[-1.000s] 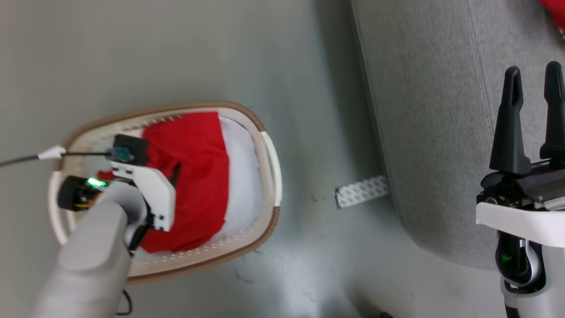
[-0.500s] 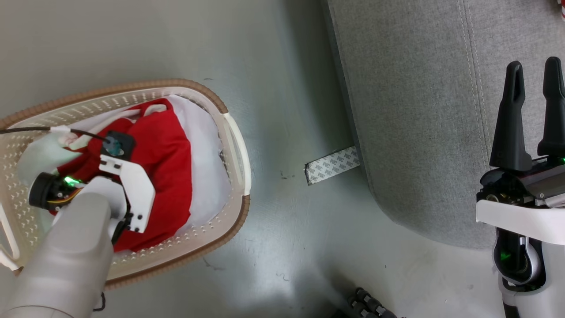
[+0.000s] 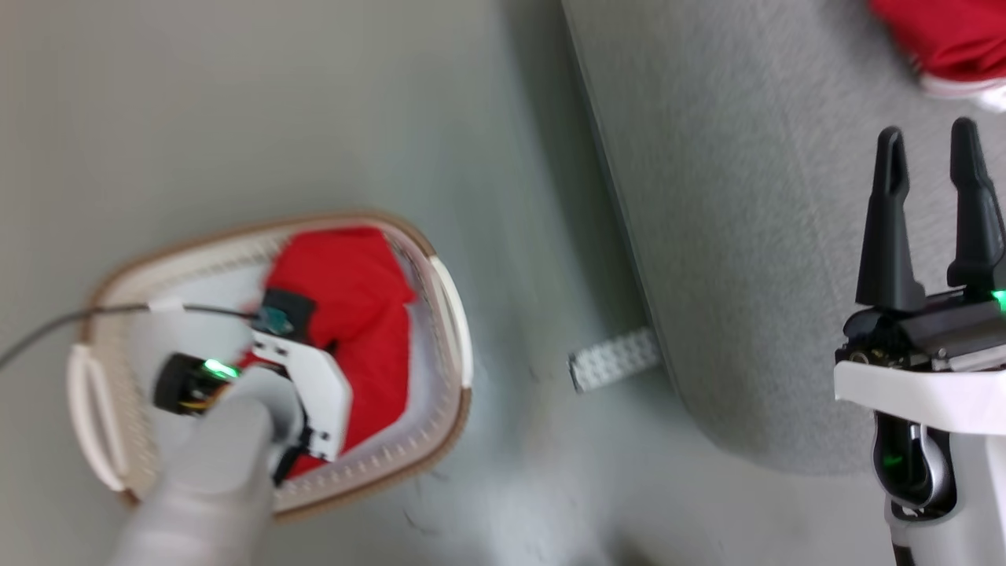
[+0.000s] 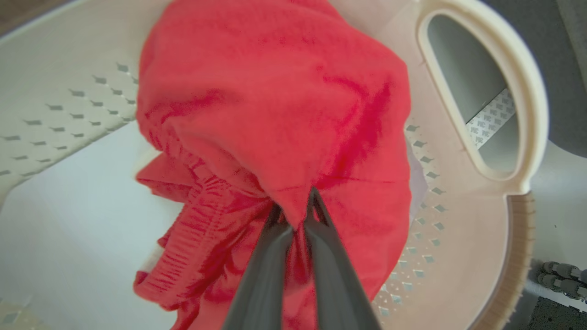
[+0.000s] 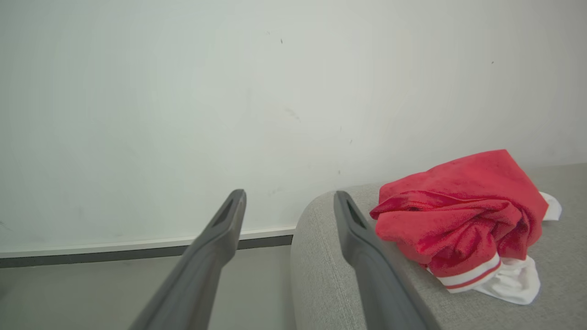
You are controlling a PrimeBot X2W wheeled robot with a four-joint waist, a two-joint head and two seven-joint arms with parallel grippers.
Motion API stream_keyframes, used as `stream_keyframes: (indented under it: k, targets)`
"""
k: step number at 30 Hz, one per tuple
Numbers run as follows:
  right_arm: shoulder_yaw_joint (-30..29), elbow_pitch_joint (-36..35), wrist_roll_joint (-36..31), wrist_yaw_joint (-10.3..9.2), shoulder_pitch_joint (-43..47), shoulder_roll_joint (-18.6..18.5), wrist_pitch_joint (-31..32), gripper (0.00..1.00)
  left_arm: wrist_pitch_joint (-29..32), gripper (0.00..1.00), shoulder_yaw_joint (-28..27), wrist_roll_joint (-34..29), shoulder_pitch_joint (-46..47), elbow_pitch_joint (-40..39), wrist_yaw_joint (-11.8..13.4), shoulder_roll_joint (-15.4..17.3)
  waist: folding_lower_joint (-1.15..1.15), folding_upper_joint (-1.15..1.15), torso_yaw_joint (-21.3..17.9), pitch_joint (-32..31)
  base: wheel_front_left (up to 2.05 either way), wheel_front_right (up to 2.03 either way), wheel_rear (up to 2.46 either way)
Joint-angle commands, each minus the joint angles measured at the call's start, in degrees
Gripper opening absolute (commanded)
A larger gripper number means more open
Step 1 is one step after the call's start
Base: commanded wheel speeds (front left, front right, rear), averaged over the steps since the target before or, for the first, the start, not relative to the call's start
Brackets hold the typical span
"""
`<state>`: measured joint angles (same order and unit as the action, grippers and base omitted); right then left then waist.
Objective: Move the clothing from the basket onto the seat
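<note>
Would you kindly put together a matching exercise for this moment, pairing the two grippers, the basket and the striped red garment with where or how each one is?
Column one
1. left gripper
2. right gripper
3. basket
4. striped red garment

Column two
A. lying on the sofa
B. standing on the floor
C. shut on the plain red garment
D. open, holding nothing

Pairs: 1-C, 2-D, 3-B, 4-A.
</note>
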<state>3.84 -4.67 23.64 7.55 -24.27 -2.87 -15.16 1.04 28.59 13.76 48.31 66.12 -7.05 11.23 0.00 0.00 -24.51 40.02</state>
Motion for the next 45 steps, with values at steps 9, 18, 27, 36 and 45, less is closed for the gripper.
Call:
stream_keyframes:
  k: [9, 18, 27, 36, 45]
  targets:
    - [-0.5, 2.74, -3.66, -0.13, 5.91, -1.09, 0.02, 1.0, -8.11, 0.0, 2.7, 4.27, -4.73, -2.36, -0.43, -5.76, 0.0, 0.0, 8.4, -20.18, 0.0, 0.0, 0.0]
    - [1.56, 5.33, -3.32, -0.13, 12.37, -3.01, 0.02, 1.0, -12.87, 0.0, 7.32, 11.09, -9.45, -12.63, -0.42, -7.37, 0.0, 0.0, 15.31, -31.57, 0.0, 0.0, 0.0]
    - [4.87, 7.8, -2.41, -0.13, 18.66, -2.36, 0.02, 1.0, -12.05, 0.0, 7.87, 11.66, -11.88, -28.25, 1.05, -3.03, 0.0, 0.0, 20.34, -39.67, 0.0, 0.0, 0.0]
    - [7.34, 7.91, -2.65, -0.13, 21.09, -1.76, 0.02, 1.0, -3.63, 0.0, 5.38, 14.09, -14.9, -51.7, 5.65, 2.14, 0.0, 0.0, 22.19, -41.42, 0.0, 0.0, 0.0]
    - [9.03, 8.14, -2.7, -0.13, 19.89, -2.56, 0.02, 1.0, 0.83, 0.0, 5.39, 14.76, -19.4, -62.51, 8.53, 4.64, 0.0, 0.0, 22.01, -40.99, 0.0, 0.0, 0.0]
